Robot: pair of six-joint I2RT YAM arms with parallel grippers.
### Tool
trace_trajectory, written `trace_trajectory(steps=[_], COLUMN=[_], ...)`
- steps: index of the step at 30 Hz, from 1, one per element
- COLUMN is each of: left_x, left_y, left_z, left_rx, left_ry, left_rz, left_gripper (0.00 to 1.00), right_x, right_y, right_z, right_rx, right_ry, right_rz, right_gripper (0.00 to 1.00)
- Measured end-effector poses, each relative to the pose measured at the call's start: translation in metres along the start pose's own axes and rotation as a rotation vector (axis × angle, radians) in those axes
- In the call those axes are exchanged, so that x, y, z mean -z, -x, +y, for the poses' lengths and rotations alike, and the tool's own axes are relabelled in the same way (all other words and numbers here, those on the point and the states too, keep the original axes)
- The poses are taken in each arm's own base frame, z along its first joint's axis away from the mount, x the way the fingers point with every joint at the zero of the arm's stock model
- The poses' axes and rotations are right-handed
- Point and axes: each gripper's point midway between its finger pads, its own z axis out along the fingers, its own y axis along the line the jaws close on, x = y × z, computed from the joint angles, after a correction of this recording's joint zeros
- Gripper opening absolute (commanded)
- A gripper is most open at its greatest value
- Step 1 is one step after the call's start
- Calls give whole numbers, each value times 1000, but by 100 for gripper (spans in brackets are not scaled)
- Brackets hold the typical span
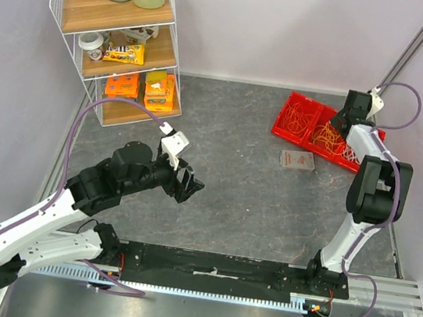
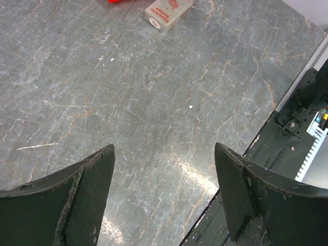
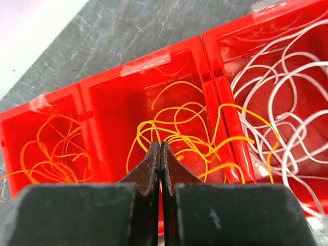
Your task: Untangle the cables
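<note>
The cables lie in a red bin tray (image 1: 286, 119) at the far right. In the right wrist view the tray (image 3: 107, 102) has orange cables (image 3: 51, 154) in the left compartment, yellow cables (image 3: 189, 133) in the middle one and white cables (image 3: 287, 118) in the right one. Some yellow loops cross into the white compartment. My right gripper (image 3: 161, 147) is over the middle compartment, its jaws pressed together with yellow wire running into the tips. It also shows in the top view (image 1: 341, 123). My left gripper (image 1: 190, 185) hangs open and empty over the table, far from the tray.
A small grey-and-red card box (image 1: 298, 161) lies on the table just in front of the tray; it also shows in the left wrist view (image 2: 168, 13). A wire shelf (image 1: 121, 43) with bottles and snacks stands at the back left. The black base rail (image 1: 212, 269) runs along the near edge.
</note>
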Motion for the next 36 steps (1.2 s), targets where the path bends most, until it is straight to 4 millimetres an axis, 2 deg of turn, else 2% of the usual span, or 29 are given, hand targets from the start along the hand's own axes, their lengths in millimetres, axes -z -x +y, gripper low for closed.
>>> trace_trajectory(steps=[7,12,16,20,23,25,31,34,36], left_x=[-2,-4,-6,-8,-8,-8,-7,-5,-4], left_y=[-2,-4,-5,-7,-7,-7,-6,-5,-3], left_z=[0,1,1,1,1,1,1,1,0], left_rx=[0,0,1,1,1,1,1,1,0], left_ry=[1,2,4,4,5,5,4,2,-1], left_rz=[8,19,27,33,35,35,31,22,16], left_gripper=[84,84,84,84,84,84,84,84,84], right_x=[-40,-60,-70,-67,-58,-42,18,34,32], right_y=[-45,-53,-53,-50,-40,-29,40,68,78], right_z=[-5,3,5,4,5,4,8,-7,-27], right_rx=[-7,21,54,97,126,148,133,97,70], right_ry=[14,23,19,8,4,1,32,23,-3], right_rz=[119,147,157,178,176,169,25,-30,-43], right_gripper=[0,1,19,38,54,64,72,72,72])
